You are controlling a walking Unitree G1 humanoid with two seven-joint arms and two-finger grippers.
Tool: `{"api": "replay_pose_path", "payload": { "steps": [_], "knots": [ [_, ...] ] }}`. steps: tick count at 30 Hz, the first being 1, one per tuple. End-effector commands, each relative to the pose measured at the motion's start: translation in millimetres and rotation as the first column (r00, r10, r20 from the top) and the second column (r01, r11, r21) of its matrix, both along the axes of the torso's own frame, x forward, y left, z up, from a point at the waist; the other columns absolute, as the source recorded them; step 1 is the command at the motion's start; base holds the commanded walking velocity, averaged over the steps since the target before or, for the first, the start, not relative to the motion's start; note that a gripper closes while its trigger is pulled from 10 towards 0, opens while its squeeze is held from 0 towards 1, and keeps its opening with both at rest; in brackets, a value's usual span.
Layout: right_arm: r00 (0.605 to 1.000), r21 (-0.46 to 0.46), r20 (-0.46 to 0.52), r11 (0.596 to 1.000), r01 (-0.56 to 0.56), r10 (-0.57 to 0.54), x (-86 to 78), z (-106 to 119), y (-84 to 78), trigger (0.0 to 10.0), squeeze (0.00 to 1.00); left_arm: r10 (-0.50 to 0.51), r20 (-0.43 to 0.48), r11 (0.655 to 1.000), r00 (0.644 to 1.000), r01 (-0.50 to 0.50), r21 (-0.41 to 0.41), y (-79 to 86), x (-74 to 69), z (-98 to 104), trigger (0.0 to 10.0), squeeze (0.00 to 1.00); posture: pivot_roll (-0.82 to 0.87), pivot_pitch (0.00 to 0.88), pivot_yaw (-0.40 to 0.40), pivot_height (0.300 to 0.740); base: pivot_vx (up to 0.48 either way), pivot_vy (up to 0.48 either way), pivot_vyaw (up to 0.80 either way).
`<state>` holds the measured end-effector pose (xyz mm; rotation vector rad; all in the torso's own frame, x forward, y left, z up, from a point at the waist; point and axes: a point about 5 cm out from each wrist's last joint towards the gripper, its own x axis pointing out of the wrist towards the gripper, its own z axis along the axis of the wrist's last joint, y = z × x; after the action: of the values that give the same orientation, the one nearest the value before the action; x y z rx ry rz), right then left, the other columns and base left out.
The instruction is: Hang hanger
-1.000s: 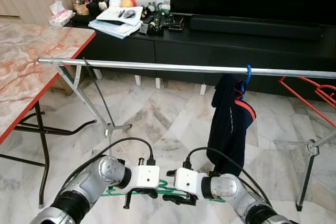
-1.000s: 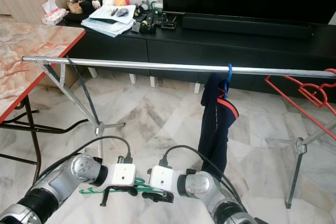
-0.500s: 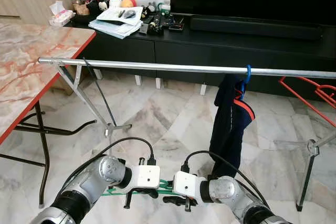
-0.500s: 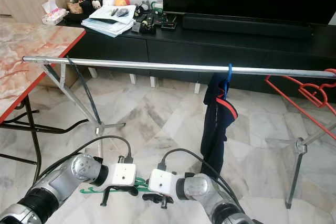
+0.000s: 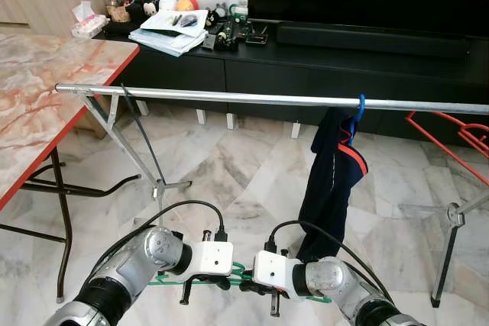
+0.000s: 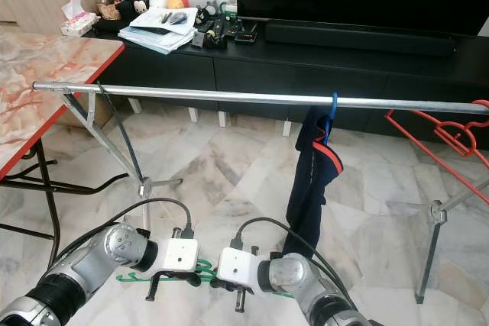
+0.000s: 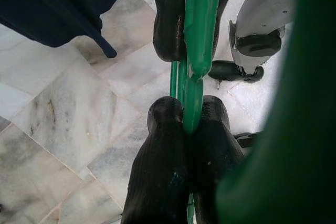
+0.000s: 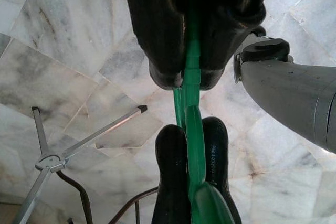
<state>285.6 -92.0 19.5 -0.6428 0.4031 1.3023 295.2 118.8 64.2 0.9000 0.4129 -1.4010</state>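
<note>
The green hanger (image 5: 243, 272) hangs low over the marble floor (image 5: 229, 166), held between both grippers, well below the metal rail (image 5: 229, 98). The left gripper (image 7: 184, 124) has its fingers pressed together on the hanger's thin green bar; the right gripper (image 8: 191, 132) is clamped on the same bar, facing the left one. A dark garment (image 5: 332, 181) hangs from the rail on a blue hook (image 5: 360, 104).

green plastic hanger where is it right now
The green plastic hanger is low in the head views, pinched between the left gripper and right gripper above the marble floor, well below the silver metal rail.
</note>
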Motion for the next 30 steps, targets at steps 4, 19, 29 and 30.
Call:
{"api": "replay_pose_path", "payload": {
  "steps": [4, 19, 29, 30],
  "knots": [
    [0.998, -0.028, -0.063, 1.0, -0.01, 0.008, -10.4, -11.8, -1.7, 0.0, 0.0, -0.006, 0.035, 1.0, 0.999, 0.006, -0.008, 1.1, 3.9, 5.5, 10.0, 0.0, 0.09, 0.121, 0.064, 0.74, 0.0, 0.0, 0.0],
    [0.997, -0.026, -0.077, 1.0, -0.017, 0.015, -11.1, -12.1, 2.6, 0.0, 0.0, -0.002, 0.014, 0.999, 1.0, 0.003, -0.049, -1.5, 4.1, 8.2, 10.0, 0.35, 0.09, 0.117, 0.064, 0.74, 0.0, 0.0, 0.0],
    [0.995, -0.068, -0.098, 0.997, -0.035, 0.028, -17.6, -19.6, 1.7, 0.0, 0.0, -0.017, -0.01, 0.999, 1.0, 0.016, -0.041, 2.1, 1.2, 8.7, 10.0, 1.0, 0.1, 0.11, 0.062, 0.74, 0.0, 0.0, 0.0],
    [0.994, -0.069, -0.104, 0.997, -0.029, 0.022, -18.6, -20.8, 1.0, 0.0, 0.0, -0.021, -0.019, 0.999, 1.0, 0.02, -0.041, 2.5, 0.4, 9.1, 10.0, 1.0, 0.1, 0.11, 0.062, 0.74, 0.0, 0.0, 0.0]
  ]
}}
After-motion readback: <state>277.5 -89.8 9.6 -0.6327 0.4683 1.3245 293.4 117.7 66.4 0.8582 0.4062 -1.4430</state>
